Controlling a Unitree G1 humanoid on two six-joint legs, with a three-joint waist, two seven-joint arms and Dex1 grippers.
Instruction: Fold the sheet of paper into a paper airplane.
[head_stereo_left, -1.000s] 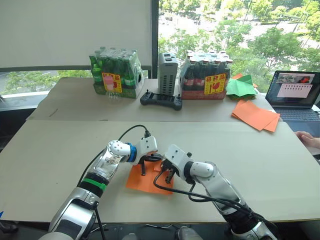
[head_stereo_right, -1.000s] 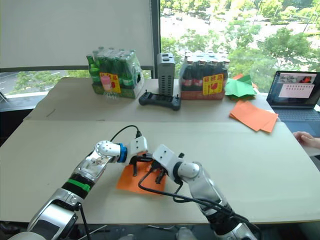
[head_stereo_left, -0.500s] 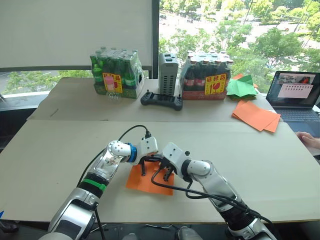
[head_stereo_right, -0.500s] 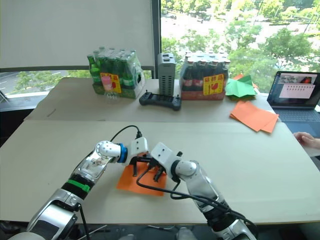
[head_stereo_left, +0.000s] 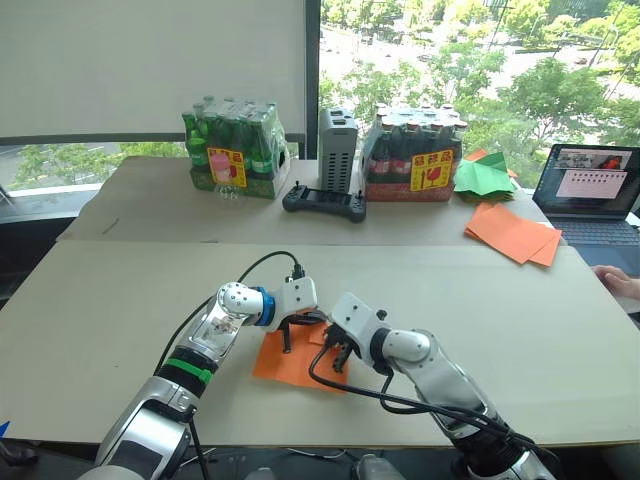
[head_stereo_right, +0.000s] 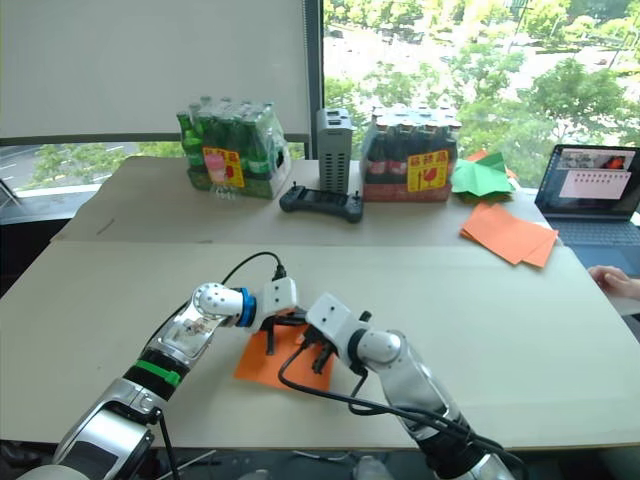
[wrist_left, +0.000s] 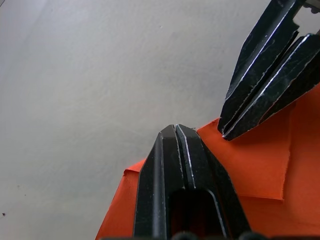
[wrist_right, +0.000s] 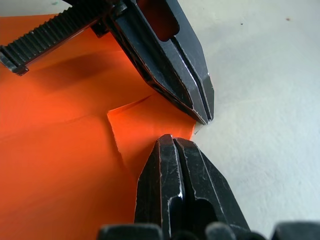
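Little has moved: our right gripper (head_stereo_left: 336, 355) shifts slightly. Both grippers, fingers pressed together, meet tip to tip on the thin orange sheet of paper (head_stereo_left: 290, 364) lying directly beneath; its folded corner is at the right gripper's tips.

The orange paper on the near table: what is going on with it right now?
The robot is working on the sheet of paper, which lies flat on the table. Both grippers are down on it side by side: the left gripper and the right gripper, each with its jaws shut, tips at the paper's far edge near a small folded flap. It is no airplane yet.
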